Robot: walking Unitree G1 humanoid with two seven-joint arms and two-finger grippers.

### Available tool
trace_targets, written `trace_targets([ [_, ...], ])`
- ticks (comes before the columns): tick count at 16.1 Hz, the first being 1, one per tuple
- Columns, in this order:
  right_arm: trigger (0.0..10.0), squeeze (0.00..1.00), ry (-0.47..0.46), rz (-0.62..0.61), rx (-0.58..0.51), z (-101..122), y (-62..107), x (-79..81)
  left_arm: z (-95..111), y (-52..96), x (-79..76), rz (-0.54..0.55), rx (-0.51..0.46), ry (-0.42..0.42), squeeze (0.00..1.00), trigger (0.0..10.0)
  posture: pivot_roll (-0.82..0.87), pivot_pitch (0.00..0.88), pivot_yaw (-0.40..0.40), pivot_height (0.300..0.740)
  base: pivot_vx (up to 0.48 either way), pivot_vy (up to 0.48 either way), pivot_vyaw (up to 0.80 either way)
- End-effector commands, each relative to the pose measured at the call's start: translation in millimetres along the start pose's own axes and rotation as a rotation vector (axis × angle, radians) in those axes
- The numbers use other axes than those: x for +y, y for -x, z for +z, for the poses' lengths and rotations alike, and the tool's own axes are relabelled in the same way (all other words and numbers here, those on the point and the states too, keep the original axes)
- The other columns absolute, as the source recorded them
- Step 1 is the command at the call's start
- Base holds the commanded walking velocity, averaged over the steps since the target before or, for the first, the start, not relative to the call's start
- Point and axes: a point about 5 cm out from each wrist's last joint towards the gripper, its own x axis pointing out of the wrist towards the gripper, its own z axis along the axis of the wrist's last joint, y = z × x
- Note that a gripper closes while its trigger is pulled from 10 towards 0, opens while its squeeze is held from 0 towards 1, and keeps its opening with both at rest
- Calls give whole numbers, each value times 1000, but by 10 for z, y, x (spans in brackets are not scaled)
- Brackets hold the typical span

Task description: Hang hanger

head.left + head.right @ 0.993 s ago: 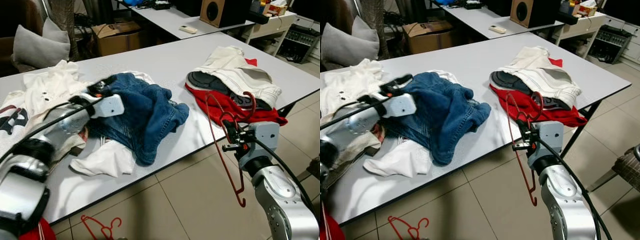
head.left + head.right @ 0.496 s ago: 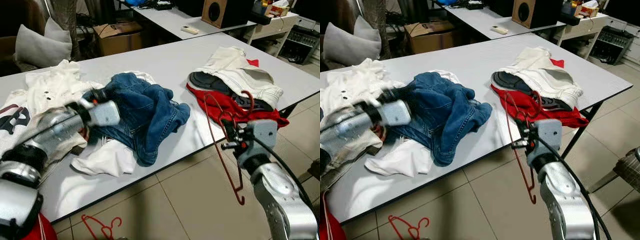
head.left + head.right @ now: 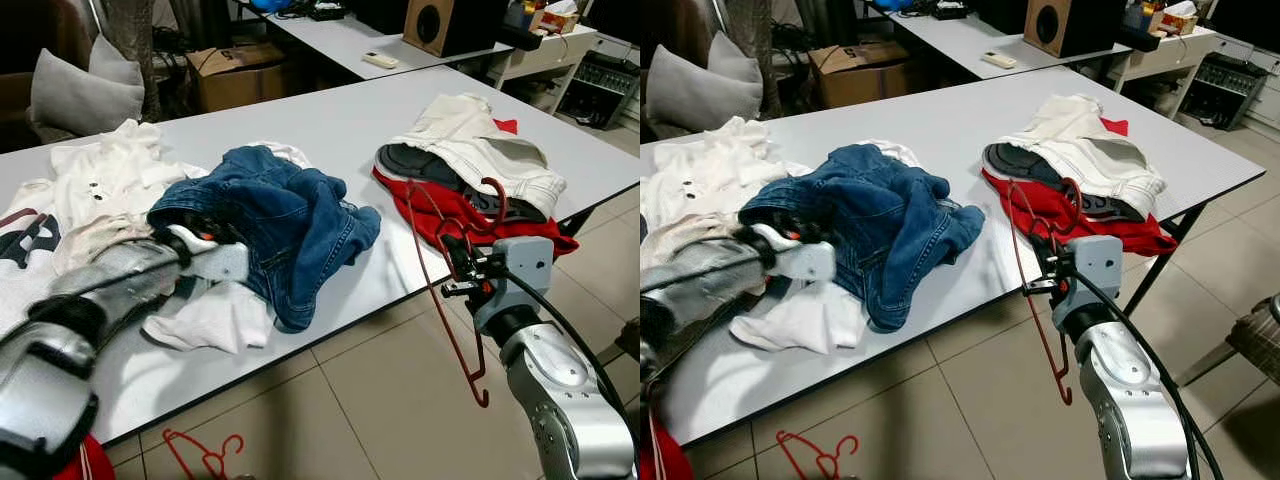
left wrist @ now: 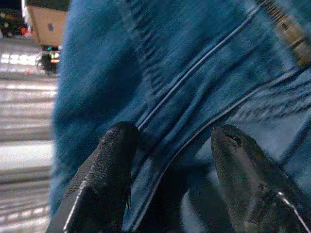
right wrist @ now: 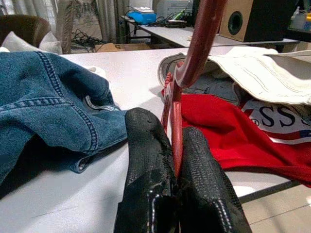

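A red wire hanger [image 5: 197,43] hangs down past the table's front edge, and my right gripper [image 3: 462,268] is shut on its neck. Its hook [image 3: 498,195] rises in front of a red garment [image 3: 452,212]. In the right wrist view the two black fingers [image 5: 146,160] are pressed together on the wire. A crumpled pair of blue jeans [image 3: 290,220] lies mid-table. My left gripper [image 3: 205,238] sits low at the jeans' left edge. Its fingers [image 4: 104,179] stand open, with denim [image 4: 194,73] right in front of them.
The grey table [image 3: 330,120] also carries white clothes [image 3: 100,170] at the left, a white cloth [image 3: 210,320] near the front edge, and a white garment [image 3: 470,140] on the red one. A second red hanger [image 3: 205,455] lies on the tiled floor.
My left gripper has dropped from on top of the jeans to their left edge, and the denim now lies in front of its fingers. The right gripper and hanger have stayed put.
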Motion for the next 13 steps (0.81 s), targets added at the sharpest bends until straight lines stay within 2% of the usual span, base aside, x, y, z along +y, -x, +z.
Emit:
trace_targets([
  [1, 10000, 0, 12, -6, -19, 39, -4, -18, 13, -37, 24, 6, 10, -33, 0, 10000, -198, 0, 18, 740, 0, 0, 0],
  [4, 10000, 0, 6, -8, -23, 34, -9, -9, 77, -126, 77, 163, 34, -11, 0, 10000, -194, 0, 20, 740, 0, 0, 0],
  [8, 10000, 0, -1, -10, -30, 35, -24, 14, 180, -227, 24, 368, 88, 53, 0, 10000, -206, 0, 29, 740, 0, 0, 0],
  [9, 10000, 0, -2, -12, -33, 42, -27, 11, 261, -255, 9, 457, 73, 164, 0, 10000, -206, 0, 29, 740, 0, 0, 0],
  [12, 10000, 0, -1, -16, -37, 44, -29, 5, 302, -237, -11, 513, 38, 200, 0, 10000, -213, 0, 34, 740, 0, 0, 0],
  [13, 10000, 0, -3, -19, -42, 45, -21, 4, 320, -170, -11, 544, -34, 200, 0, 10000, -214, 0, 37, 740, 0, 0, 0],
])
